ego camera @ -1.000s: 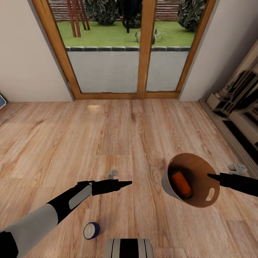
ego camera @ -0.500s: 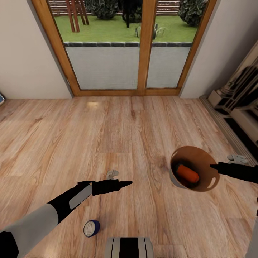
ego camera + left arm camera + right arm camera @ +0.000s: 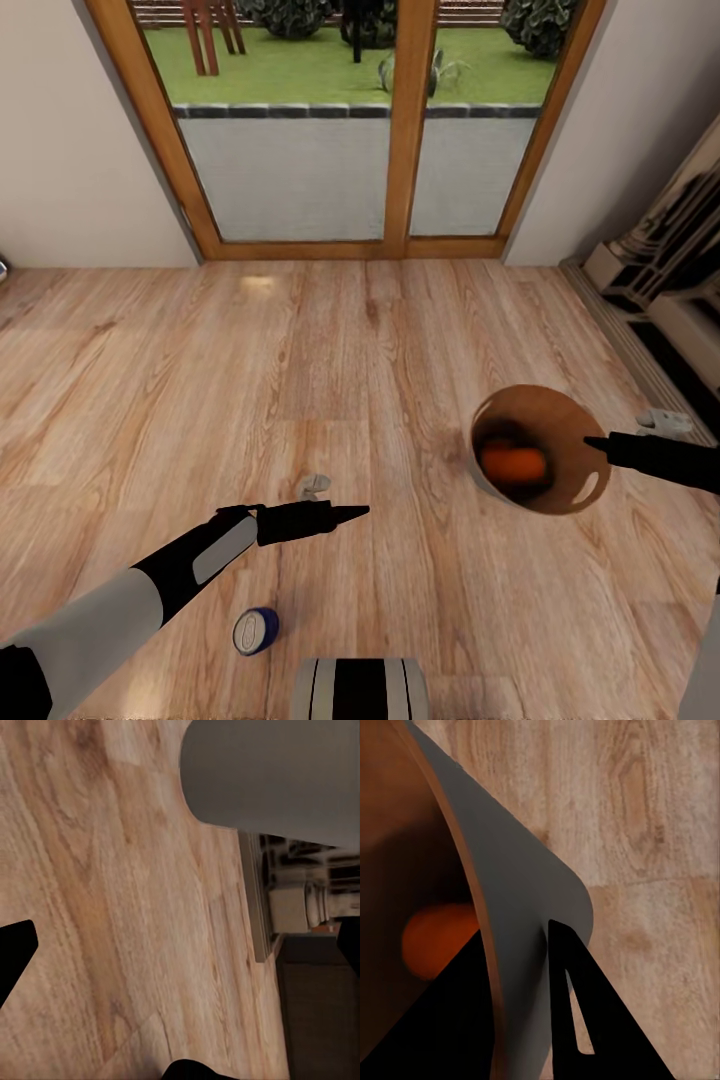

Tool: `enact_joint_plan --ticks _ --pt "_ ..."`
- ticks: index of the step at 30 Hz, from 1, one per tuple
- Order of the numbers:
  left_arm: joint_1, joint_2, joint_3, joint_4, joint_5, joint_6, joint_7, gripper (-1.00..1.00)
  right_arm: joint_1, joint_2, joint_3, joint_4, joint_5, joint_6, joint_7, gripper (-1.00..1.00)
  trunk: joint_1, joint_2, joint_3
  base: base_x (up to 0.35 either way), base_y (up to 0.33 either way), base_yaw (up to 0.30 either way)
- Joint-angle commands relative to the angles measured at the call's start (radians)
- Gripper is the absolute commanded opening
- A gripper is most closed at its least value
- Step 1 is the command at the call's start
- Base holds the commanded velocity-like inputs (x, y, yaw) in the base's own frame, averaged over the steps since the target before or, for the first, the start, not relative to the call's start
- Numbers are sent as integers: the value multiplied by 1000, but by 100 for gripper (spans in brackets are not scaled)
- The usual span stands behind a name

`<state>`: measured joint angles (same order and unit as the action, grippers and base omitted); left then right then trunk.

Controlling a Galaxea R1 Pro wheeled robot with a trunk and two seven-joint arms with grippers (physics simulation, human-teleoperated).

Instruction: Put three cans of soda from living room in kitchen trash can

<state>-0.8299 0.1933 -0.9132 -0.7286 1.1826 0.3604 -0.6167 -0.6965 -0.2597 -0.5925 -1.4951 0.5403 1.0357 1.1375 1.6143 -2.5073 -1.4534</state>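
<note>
A wide pale wood floor (image 3: 330, 340) runs up to wood-framed glass doors (image 3: 400, 130), with pale furniture (image 3: 670, 300) along the robot's right. The right gripper (image 3: 521, 967) is closed on the wall of the trash can (image 3: 575, 470), one finger inside and one outside, holding it off the floor with an orange soda can (image 3: 513, 464) lying inside. The left gripper (image 3: 345, 514) hangs empty over bare floor, its fingers spread apart. A blue soda can (image 3: 255, 631) stands upright on the floor near the robot's base, well apart from the bin. The risk, as I judge it, is the thin one-sided pinch: the bin could swing or slip, spilling the orange can, and the base could knock the blue can over. Compared with a second ago, the bin sits farther from the robot and more level, its mouth less tipped, and the orange can has rolled crosswise.
</note>
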Motion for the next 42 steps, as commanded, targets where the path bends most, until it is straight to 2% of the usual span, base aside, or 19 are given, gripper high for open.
enact_joint_plan --ticks 1,6,17,34,36,38,39,40,42 --pt "0 0 0 0 0 -1 0 100 0 0 0 -5 -13 12 4 -100 0 0 -2 0 0 0" --pt "0 0 -1 0 0 -23 -2 100 0 0 0 -30 -14 12 12 -100 0 0 -10 0 0 0" --pt "0 4 -1 0 0 -26 -3 100 -1 1 0 -55 -13 12 44 -100 0 0 -27 0 0 0" --pt "0 6 -1 -1 0 -28 1 100 -1 8 1 -60 -13 12 57 -100 0 0 -29 0 0 0" --pt "0 5 -2 -2 1 -21 39 100 -1 8 2 -60 -13 12 57 -100 0 0 -29 0 0 0" --pt "0 7 -4 -4 1 -11 133 100 -1 7 2 -60 -13 12 56 -100 0 0 -29 0 0 0" --pt "0 10 -5 -10 3 1 200 100 -1 6 2 -60 -12 12 55 -100 0 0 -29 0 0 0" --pt "1 21 -8 -45 7 39 307 100 -1 6 2 -59 -10 12 54 -100 0 0 -29 0 0 0" --pt "1 50 -13 -151 14 102 456 100 -1 5 3 -59 -5 12 53 -100 0 0 -29 0 0 0"
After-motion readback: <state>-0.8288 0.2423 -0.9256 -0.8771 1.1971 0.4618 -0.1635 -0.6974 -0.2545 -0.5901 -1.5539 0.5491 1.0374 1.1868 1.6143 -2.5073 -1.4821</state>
